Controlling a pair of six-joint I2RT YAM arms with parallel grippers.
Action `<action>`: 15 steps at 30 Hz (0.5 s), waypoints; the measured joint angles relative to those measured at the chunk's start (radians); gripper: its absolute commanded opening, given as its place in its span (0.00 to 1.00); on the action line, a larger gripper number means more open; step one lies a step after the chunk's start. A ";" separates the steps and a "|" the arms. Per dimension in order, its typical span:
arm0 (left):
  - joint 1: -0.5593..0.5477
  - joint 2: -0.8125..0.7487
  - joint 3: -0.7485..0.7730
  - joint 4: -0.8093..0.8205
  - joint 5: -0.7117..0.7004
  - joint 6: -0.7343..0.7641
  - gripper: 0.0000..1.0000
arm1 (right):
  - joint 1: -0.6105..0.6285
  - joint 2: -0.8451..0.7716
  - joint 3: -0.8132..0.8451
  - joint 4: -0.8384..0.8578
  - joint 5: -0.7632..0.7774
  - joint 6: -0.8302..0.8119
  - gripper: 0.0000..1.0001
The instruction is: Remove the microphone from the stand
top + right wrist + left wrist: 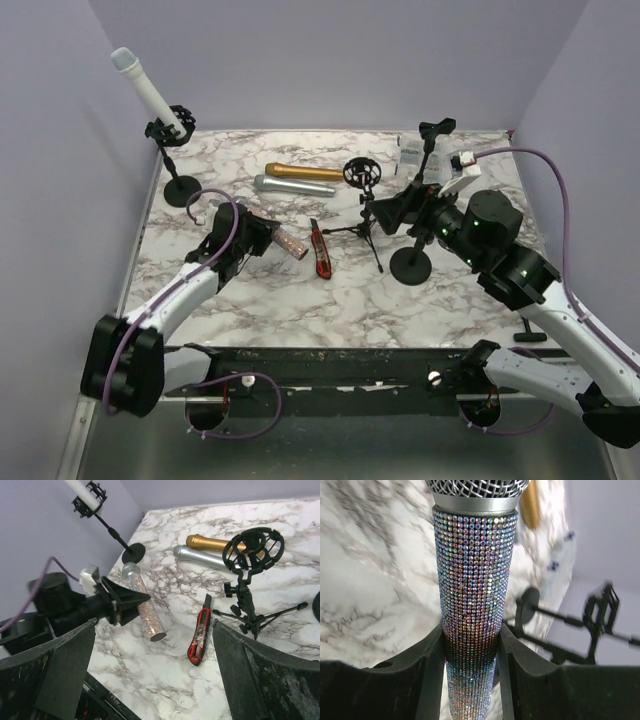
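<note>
Rhinestone microphone (290, 244): out of any stand, low over the marble table (470, 300), left of centre, grille end pointing far-left, tail end near-right. Cannot tell whether it touches the surface.

Left gripper (268, 238): jaws clenched across the lower handle. In the left wrist view the fingers (432, 655) press both sides of the barrel. The grip sits below the grille, likely so the tapered body cannot slide through.

Shock-mount tripod stand (362, 175): just right of the microphone, with an empty ring. Judgement: this is the stand the task concerns, and the removal itself looks done. What remains is setting the microphone down and letting go.

Right gripper (385, 213): jaws released and wide apart, grasping nothing. It hovers beside the tripod, plausibly there to steady the light stand against tipping.

Round-base stand (411, 265): right of the tripod and close by the right arm. Its clip is empty.

Red utility knife (321, 252): lies between the microphone's tail and the tripod legs. Risk: a careless put-down could nudge it.

Gold microphone (303, 172) and silver microphone (295, 186): lying side by side on the far part of the table.

White microphone (148, 90): clipped at a tilt in the far-left stand (182, 190), well apart from both grippers.
</note>
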State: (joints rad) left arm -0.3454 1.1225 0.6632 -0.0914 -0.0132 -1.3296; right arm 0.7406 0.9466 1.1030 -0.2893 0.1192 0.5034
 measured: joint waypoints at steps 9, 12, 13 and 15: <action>0.028 0.438 0.106 0.206 -0.115 -0.288 0.12 | 0.000 -0.106 0.002 -0.058 0.106 -0.057 1.00; 0.028 0.533 0.190 0.244 -0.131 -0.373 0.18 | 0.000 -0.119 0.002 -0.082 0.131 -0.072 1.00; 0.026 0.559 0.211 0.253 -0.139 -0.395 0.19 | 0.000 -0.124 0.002 -0.089 0.138 -0.077 1.00; 0.023 0.597 0.236 0.273 -0.159 -0.440 0.22 | 0.000 -0.136 0.003 -0.100 0.154 -0.085 1.00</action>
State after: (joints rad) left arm -0.3229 1.7195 0.8993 0.1818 -0.1722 -1.7699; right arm 0.7406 0.8104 1.1061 -0.3897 0.2729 0.4183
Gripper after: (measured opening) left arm 0.380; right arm 0.998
